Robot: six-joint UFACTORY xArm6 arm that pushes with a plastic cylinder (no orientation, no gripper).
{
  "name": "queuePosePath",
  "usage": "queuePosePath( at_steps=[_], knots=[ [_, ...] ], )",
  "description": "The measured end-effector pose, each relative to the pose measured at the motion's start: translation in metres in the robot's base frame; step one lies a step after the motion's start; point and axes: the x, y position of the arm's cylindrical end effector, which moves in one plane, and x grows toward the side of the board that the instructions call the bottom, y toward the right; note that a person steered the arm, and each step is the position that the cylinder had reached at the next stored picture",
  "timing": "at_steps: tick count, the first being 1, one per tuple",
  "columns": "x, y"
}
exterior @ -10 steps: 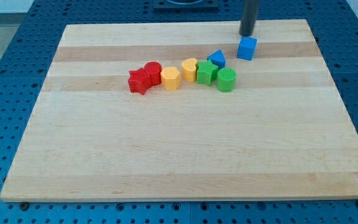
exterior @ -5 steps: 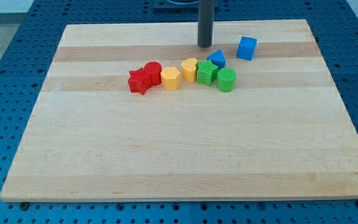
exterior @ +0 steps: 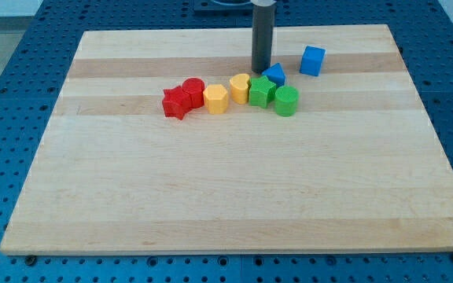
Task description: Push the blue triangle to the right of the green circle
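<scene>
Our rod has no fingers to part or close; my tip (exterior: 261,71) rests on the wooden board (exterior: 211,196) just at the view's left of the blue triangle (exterior: 274,75), seemingly touching it. That triangle sits just above the green circle (exterior: 286,101), close to the green star-like block (exterior: 262,92). We judge the risk to be a push that slides the triangle into the blue cube (exterior: 312,60), or a glancing contact that drags the green pieces along. We count two blue blocks, two green, two yellow (exterior: 240,87) (exterior: 215,99) and two red (exterior: 193,89) (exterior: 177,103), eight in all
</scene>
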Motion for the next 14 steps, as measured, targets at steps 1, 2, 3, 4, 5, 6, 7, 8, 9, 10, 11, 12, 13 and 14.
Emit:
queuePosePath(
  at_steps=[1, 2, 3, 4, 5, 6, 7, 8, 9, 10, 11, 12, 13, 14],
  knots=[
    [0.000, 0.024],
    [0.000, 0.047],
    [0.000, 0.050],
    [-0.002, 0.049],
    [-0.021, 0.015],
    [-0.021, -0.032],
    [0.002, -0.044],
    [0.015, -0.043],
    [0.015, -0.032],
    [0.015, -0.011],
    [0.018, 0.019],
    [0.024, 0.043],
    [0.037, 0.055],
    [0.045, 0.059]
  ],
)
